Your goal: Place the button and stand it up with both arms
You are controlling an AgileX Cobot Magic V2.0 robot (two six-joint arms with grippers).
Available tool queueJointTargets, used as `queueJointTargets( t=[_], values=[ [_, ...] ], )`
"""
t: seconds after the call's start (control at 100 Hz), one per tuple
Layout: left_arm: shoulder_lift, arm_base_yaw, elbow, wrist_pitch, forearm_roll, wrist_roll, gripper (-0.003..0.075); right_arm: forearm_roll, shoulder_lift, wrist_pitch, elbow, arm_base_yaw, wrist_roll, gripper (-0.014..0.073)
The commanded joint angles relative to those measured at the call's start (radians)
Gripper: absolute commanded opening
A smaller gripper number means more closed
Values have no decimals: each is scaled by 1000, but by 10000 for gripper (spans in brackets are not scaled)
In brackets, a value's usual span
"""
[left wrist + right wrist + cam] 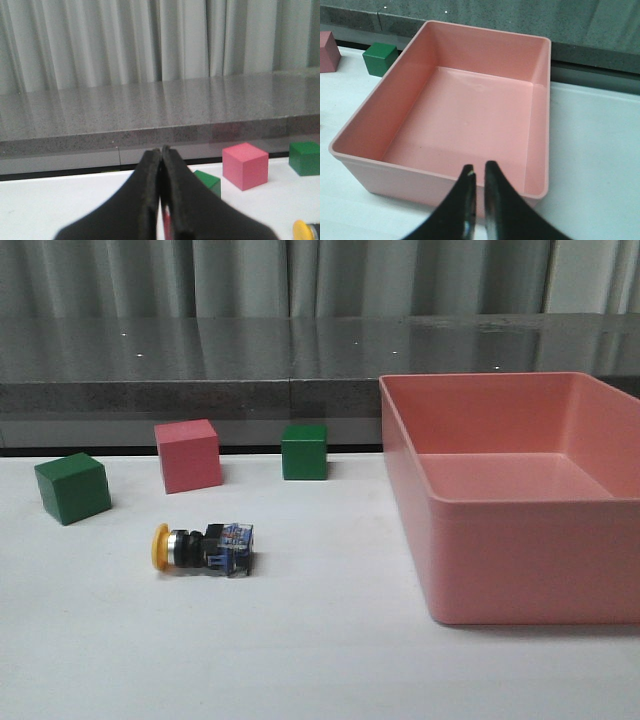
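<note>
The button lies on its side on the white table, yellow cap pointing left, blue-grey base to the right. Only its yellow cap shows in the left wrist view, at the frame's edge. My left gripper is shut and empty, held above the table to the left of the button, apart from it. My right gripper is shut and empty, held above the near wall of the pink bin. Neither arm shows in the front view.
A large empty pink bin stands on the right. A green cube, a pink cube and a second green cube stand behind the button. A grey ledge and curtain close the back.
</note>
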Motion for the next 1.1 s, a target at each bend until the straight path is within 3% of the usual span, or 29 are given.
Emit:
queueJointTargets(
  t=[0.0, 0.17, 0.36, 0.53, 0.69, 0.87, 0.99, 1.09],
  values=[
    [-29, 2, 44, -143, -78, -4, -20, 24, 1, -75, -25, -7, 2, -64],
    [-27, 2, 23, -146, -226, -10, -20, 25, 1, -75, -25, -7, 2, -67],
    [95, 2, -175, 117, -279, -10, -20, 29, 1, -68, -25, -7, 2, -69],
    [422, 2, -437, 343, -277, -1, -20, 33, 1, -68, -25, -7, 2, -69],
    [743, -27, -640, 464, -309, 225, -19, 35, 1, -65, -25, -7, 2, -69],
    [1010, -96, -782, 477, -358, 465, -13, 45, 1, -54, -25, -7, 2, -69],
    [1155, -131, -858, 479, -368, 577, 81, 47, 1, -52, -25, -7, 2, -69],
    [1253, -148, -906, 459, -403, 678, 281, 47, 1, -51, -25, -7, 2, -69]
  ],
)
